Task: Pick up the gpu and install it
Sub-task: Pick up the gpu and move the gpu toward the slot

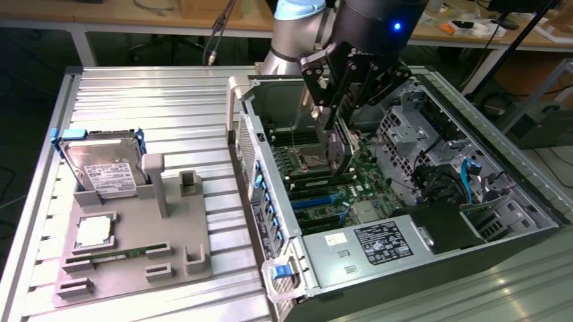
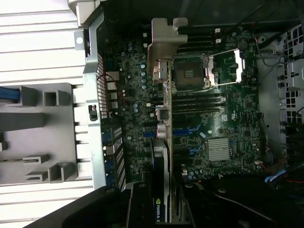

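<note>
Arm holding the gpu inside the open computer case

On the ribbed metal counter (image 1: 152, 100) lies the open computer case (image 1: 501, 221), and the arm (image 1: 296, 27) reaches down into it over the green motherboard (image 2: 228, 118). At the exterior view's left, well apart from the case, a grey holder tray (image 1: 179, 221) carries the hard drive (image 1: 106, 171) and a slim green RAM stick (image 1: 117, 255). The gpu (image 1: 335, 155) stands on edge inside the case above the motherboard, its silver bracket (image 2: 164, 42) at one end. I cannot tell whether it sits in a slot. The pincer (image 1: 336, 142) is closed narrow on the gpu, one finger on each face.
</note>
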Robot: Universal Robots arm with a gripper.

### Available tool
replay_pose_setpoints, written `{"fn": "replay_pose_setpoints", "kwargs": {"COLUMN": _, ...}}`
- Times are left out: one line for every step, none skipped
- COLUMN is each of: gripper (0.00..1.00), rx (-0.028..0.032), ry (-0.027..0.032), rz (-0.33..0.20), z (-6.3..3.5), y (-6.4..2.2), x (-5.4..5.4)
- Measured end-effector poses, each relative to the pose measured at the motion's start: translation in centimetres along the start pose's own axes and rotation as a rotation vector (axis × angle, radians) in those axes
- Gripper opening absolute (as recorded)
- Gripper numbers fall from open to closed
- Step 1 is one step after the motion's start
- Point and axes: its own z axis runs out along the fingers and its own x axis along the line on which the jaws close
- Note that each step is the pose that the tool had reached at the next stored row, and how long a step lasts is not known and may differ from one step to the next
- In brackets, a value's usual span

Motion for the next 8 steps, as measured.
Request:
{"fn": "replay_pose_setpoints", "kwargs": {"gripper": 0.27, "rx": 0.0000, "ry": 0.0000, "rz": 0.000, "z": 0.00, "y": 0.00, "x": -0.03}}
{"fn": "replay_pose_setpoints", "kwargs": {"gripper": 0.27, "rx": -0.0001, "ry": 0.0000, "rz": 0.000, "z": 0.01, "y": 0.01, "x": -0.08}}
{"fn": "replay_pose_setpoints", "kwargs": {"gripper": 0.27, "rx": 0.0000, "ry": 0.0000, "rz": 0.000, "z": 0.00, "y": 0.01, "x": -0.14}}
{"fn": "replay_pose_setpoints", "kwargs": {"gripper": 0.27, "rx": 0.0000, "ry": 0.0000, "rz": 0.000, "z": 0.01, "y": 0.02, "x": -0.23}}
{"fn": "replay_pose_setpoints", "kwargs": {"gripper": 0.27, "rx": 0.0000, "ry": 0.0000, "rz": 0.000, "z": 0.01, "y": 0.03, "x": -0.31}}
{"fn": "replay_pose_setpoints", "kwargs": {"gripper": 0.27, "rx": 0.0000, "ry": 0.0000, "rz": 0.000, "z": 0.01, "y": 0.03, "x": -0.43}}
{"fn": "replay_pose_setpoints", "kwargs": {"gripper": 0.27, "rx": 0.0000, "ry": 0.0000, "rz": 0.000, "z": 0.01, "y": 0.04, "x": -0.54}}
{"fn": "replay_pose_setpoints", "kwargs": {"gripper": 0.27, "rx": 0.0000, "ry": 0.0000, "rz": 0.000, "z": 0.02, "y": 0.05, "x": -0.64}}
